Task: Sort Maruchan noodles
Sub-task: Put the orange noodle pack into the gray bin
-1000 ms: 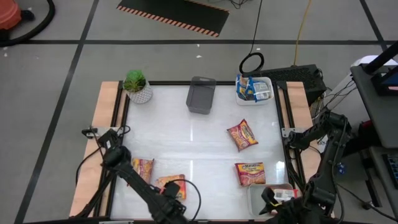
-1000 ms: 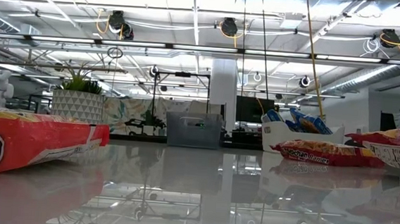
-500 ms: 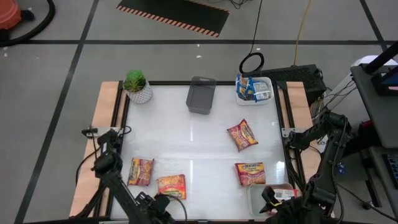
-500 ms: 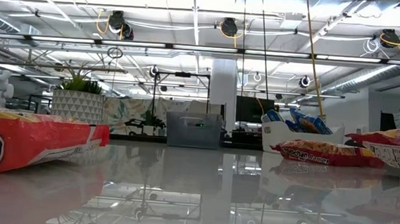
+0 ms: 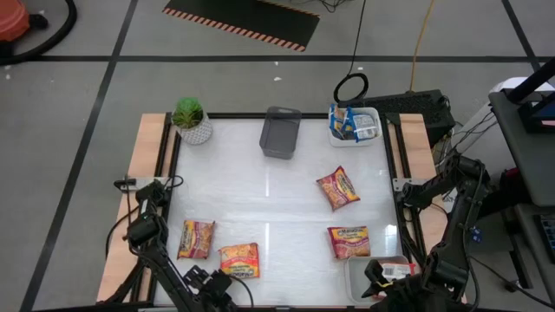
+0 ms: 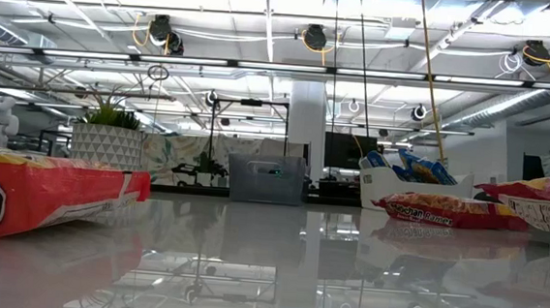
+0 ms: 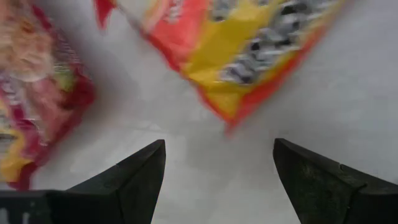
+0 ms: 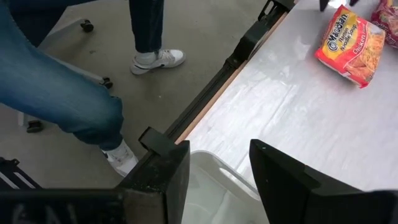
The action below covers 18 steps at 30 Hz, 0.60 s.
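Four Maruchan noodles packets lie loose on the worktop: two side by side near the front left corner, one right of centre and one nearer the front right. Blue packets already fill the white tray at the back right corner, likely one sorted group. The left gripper hangs over the front left pair, fingers spread and empty, probably lining up a pick. The right gripper waits above the front right tray, half spread, holding nothing.
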{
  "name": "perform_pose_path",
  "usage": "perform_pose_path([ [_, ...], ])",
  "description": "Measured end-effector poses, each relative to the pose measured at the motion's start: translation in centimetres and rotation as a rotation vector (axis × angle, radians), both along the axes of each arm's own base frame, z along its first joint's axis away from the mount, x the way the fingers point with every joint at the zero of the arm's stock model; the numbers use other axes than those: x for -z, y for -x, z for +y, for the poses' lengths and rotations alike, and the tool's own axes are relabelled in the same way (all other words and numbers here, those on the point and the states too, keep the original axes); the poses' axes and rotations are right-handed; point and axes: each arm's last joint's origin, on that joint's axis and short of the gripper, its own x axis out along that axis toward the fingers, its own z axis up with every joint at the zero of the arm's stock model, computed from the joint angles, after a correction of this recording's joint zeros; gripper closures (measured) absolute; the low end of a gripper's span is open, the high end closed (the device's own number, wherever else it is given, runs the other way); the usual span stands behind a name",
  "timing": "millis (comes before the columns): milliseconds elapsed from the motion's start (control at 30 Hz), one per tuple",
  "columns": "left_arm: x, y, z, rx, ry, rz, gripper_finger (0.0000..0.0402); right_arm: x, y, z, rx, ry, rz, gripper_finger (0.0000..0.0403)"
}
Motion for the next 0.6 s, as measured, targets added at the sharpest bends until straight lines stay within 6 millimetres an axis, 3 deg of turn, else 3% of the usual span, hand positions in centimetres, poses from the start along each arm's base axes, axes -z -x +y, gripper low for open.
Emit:
perform_pose_path([
  [600,1.1,-1.7,2.0,0.04,-0.05,0.015,0.0101,0.0,0.0,0.0,-0.025,0.02,-0.013,0.0243],
])
